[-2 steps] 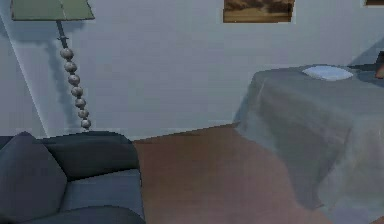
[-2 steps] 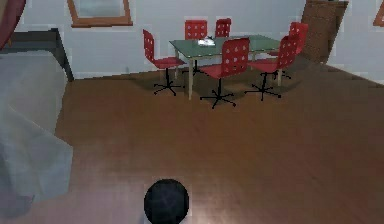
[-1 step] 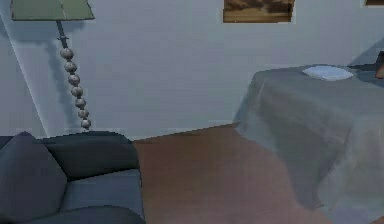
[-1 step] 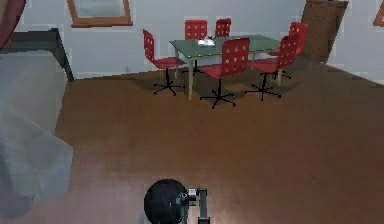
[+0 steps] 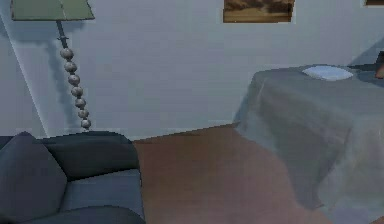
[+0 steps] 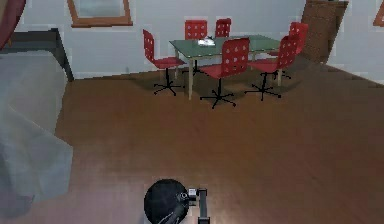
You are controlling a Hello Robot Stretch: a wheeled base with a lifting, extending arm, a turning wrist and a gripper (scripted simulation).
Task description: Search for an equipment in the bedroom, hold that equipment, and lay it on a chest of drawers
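My gripper (image 6: 166, 201) is a dark round body at the bottom edge of the arm side view, next to the short arm bar (image 6: 201, 206), above brown wooden floor. Its far end is not distinct, so I cannot tell whether it holds anything. A bed with a grey cover (image 5: 320, 125) fills the forward view's right, with a white pillow (image 5: 328, 72) on top and a small dark thing (image 5: 379, 66) at the picture's edge. The same grey bed (image 6: 28, 120) lies along the arm side view's left.
A dark grey armchair (image 5: 70, 180) sits at the forward view's lower left under a beaded floor lamp (image 5: 76, 85). A green-topped table (image 6: 222, 45) ringed by red swivel chairs (image 6: 231, 66) stands far out, beside a brown door (image 6: 322, 30). Wide wooden floor (image 6: 250, 140) lies between.
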